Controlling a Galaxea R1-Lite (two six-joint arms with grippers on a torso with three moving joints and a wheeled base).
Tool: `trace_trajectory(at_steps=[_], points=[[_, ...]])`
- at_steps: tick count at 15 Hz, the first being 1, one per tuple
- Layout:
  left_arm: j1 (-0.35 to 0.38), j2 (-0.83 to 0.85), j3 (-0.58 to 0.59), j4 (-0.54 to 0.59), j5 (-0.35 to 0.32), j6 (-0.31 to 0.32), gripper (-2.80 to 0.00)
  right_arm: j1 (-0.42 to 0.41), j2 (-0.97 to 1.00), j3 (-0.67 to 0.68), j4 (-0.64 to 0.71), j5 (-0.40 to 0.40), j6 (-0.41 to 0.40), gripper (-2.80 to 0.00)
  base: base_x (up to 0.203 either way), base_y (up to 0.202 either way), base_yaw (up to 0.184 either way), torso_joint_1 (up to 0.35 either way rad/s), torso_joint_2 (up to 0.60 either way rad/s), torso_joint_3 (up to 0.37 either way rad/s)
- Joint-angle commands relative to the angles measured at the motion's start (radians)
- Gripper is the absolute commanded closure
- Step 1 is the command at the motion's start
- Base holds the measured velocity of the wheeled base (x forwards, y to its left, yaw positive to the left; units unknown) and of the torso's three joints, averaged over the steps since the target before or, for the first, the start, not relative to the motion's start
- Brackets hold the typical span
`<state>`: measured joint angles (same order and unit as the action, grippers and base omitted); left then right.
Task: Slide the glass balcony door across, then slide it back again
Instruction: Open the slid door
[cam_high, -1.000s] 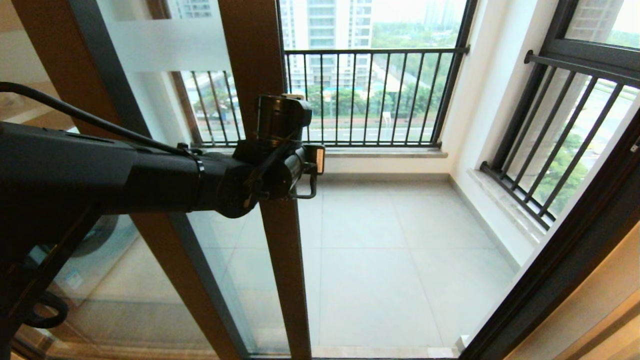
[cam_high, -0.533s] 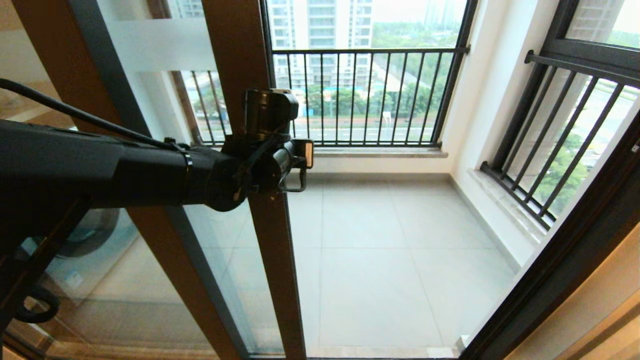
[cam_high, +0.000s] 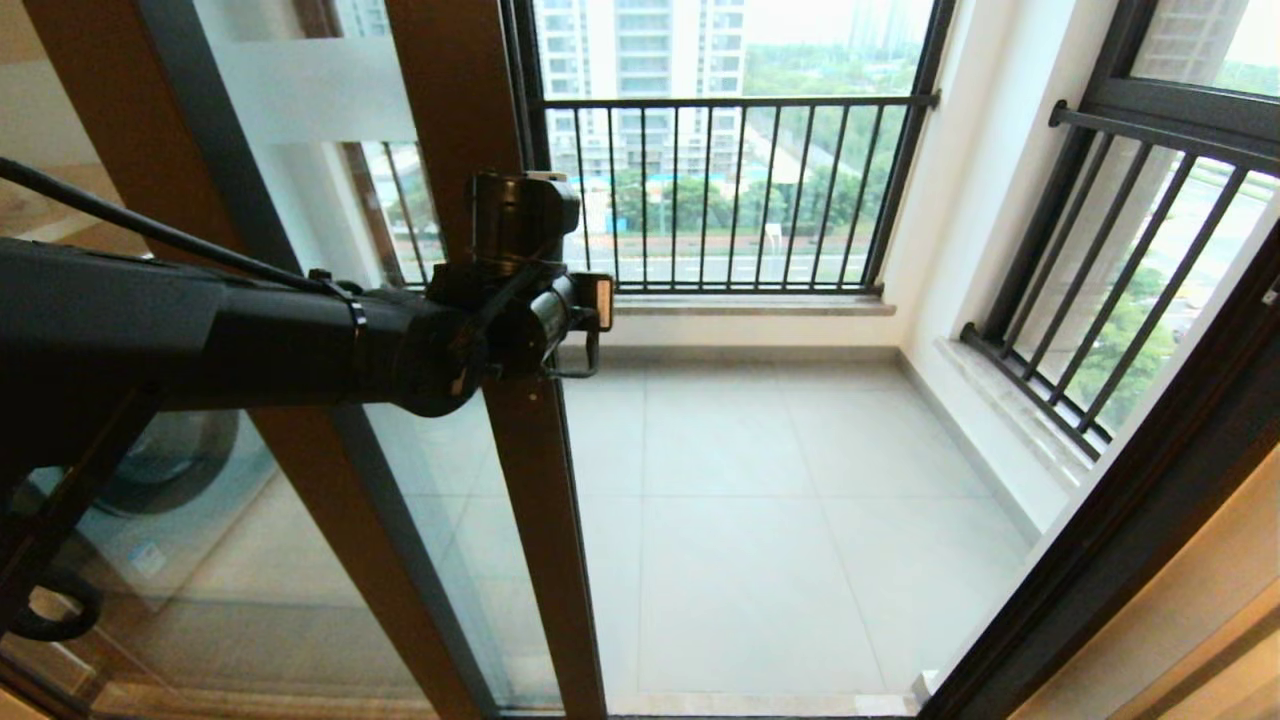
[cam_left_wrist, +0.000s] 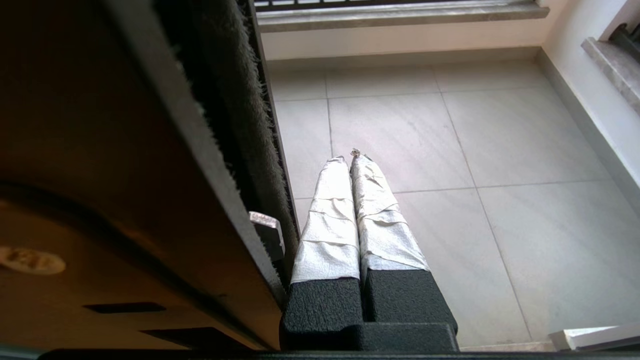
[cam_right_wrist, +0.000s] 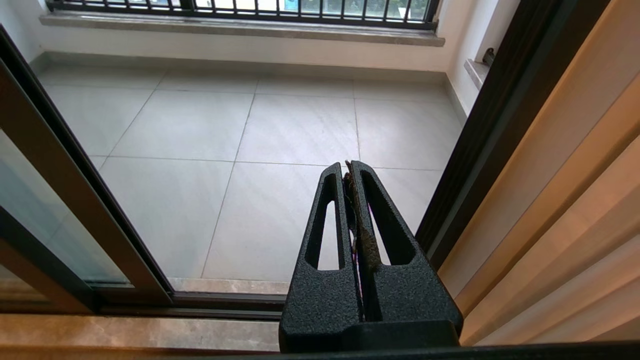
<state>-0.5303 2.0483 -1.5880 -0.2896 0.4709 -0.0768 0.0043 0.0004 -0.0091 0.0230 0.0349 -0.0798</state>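
Door: the glass balcony door (cam_high: 330, 250) stands at the left side of the doorway, its brown stile (cam_high: 470, 130) running from top to floor, the frosted band (cam_high: 310, 90) on the glass beside it; the opening onto the balcony floor (cam_high: 760, 520) lies to the right of the stile.
Left gripper: the left gripper (cam_left_wrist: 350, 162) sits against the stile's free edge, on the opening side, about halfway up the stile; its 2 taped fingers (cam_left_wrist: 327, 220) are pressed together and hold nothing, their flank lying along the dark brush seal (cam_left_wrist: 235, 100).
Right gripper: the right gripper (cam_right_wrist: 348, 170) hangs apart from the door, over the threshold near the dark jamb (cam_right_wrist: 480, 130), its fingers closed on nothing.
Step in hand: judged to be the push that slides the door leftward, away from the jamb; the return slide is not yet done.
Handling: a tall framed glass panel is likely heavy and stiff, running on a track; it should move with steady sideways force and may coast or bang at the end of travel.
Where to take hold: on the rigid stile edge, never on the glass; the seal is soft and may let the fingers slip, so flat contact on the frame suits best.
Risk: pressure off the track line could jam the panel.
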Motion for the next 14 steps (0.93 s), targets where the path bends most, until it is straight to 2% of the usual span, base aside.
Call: trace_trajectory(at_steps=[1, 14], points=[[0.013, -0.006, 0.012, 0.0, 0.005, -0.001, 0.0, 0.0, 0.0, 0.0, 0.0, 0.0, -0.002, 0.0, 0.0, 0.0, 0.0, 0.0, 0.0, 0.0], [0.066, -0.042, 0.062, 0.0, 0.002, -0.001, 0.0, 0.0, 0.0, 0.0, 0.0, 0.0, -0.002, 0.0, 0.0, 0.0, 0.0, 0.0, 0.0, 0.0]])
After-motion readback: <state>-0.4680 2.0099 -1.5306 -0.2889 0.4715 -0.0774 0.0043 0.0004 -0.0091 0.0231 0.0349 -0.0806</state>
